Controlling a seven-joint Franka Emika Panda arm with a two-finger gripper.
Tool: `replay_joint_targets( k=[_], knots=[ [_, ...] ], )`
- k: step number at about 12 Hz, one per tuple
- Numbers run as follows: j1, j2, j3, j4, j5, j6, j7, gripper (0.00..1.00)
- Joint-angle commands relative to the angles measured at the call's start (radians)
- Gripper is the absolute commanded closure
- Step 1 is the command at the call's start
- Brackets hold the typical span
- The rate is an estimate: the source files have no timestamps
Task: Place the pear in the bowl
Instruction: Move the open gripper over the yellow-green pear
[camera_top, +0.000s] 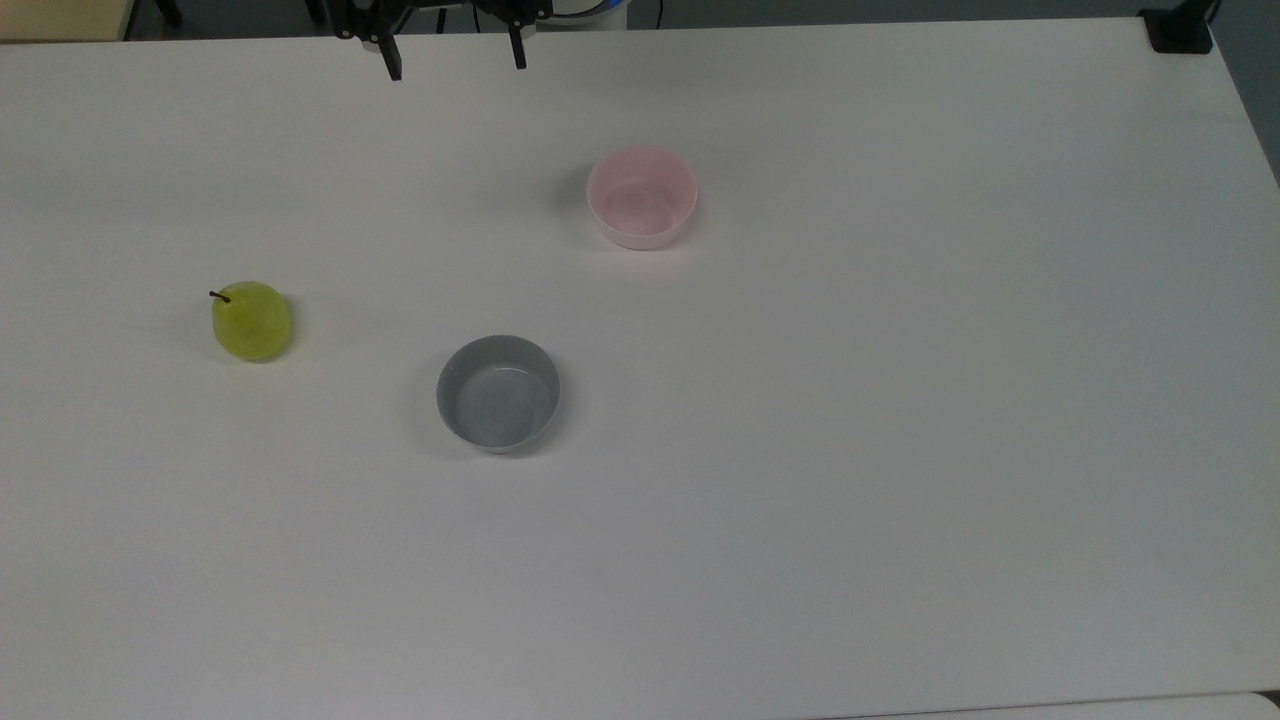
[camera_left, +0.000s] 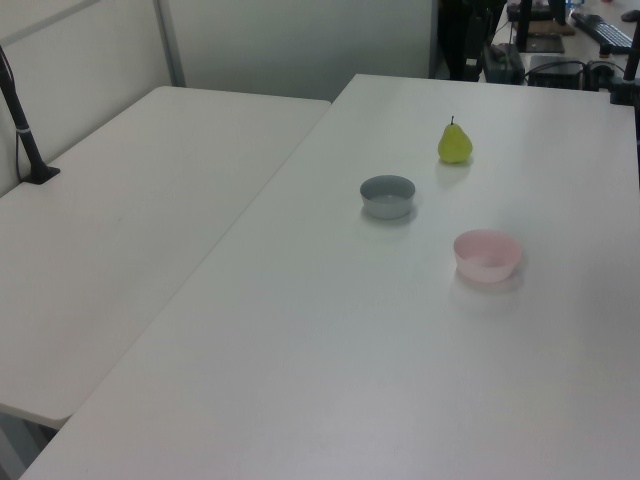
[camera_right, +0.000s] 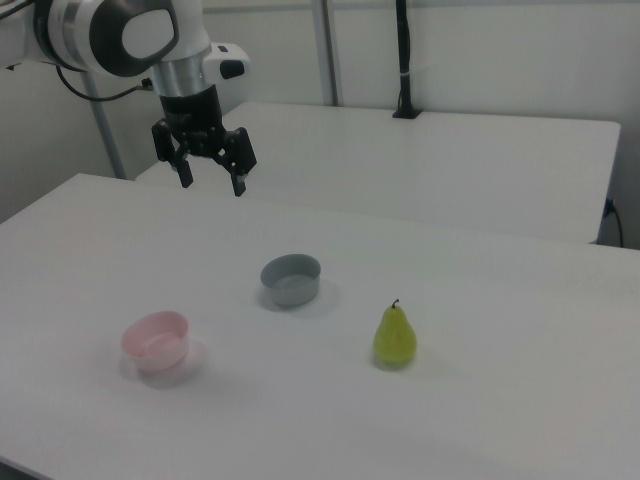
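The white-and-black Panda arm reaches in high above the table's far edge in the right view, its black two-finger gripper (camera_right: 212, 182) pointing down, fingers spread apart, holding nothing.

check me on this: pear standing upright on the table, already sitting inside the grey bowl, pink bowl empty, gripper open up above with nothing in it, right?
One detail is wrong: the pear is not inside the grey bowl. In the right view it stands upright on the bare table, apart from that bowl and to its right. The rest holds: the pink bowl is empty, and the gripper hangs open above, holding nothing.
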Motion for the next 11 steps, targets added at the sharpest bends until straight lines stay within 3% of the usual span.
replay_joint_targets(
  k=[1, 11],
  knots=[
    [-0.005, -0.018, 0.011, -0.009, -0.014, -0.019, 0.016, 0.0],
    [-0.016, -0.018, 0.006, 0.0, -0.015, -0.022, -0.005, 0.0]
  ],
)
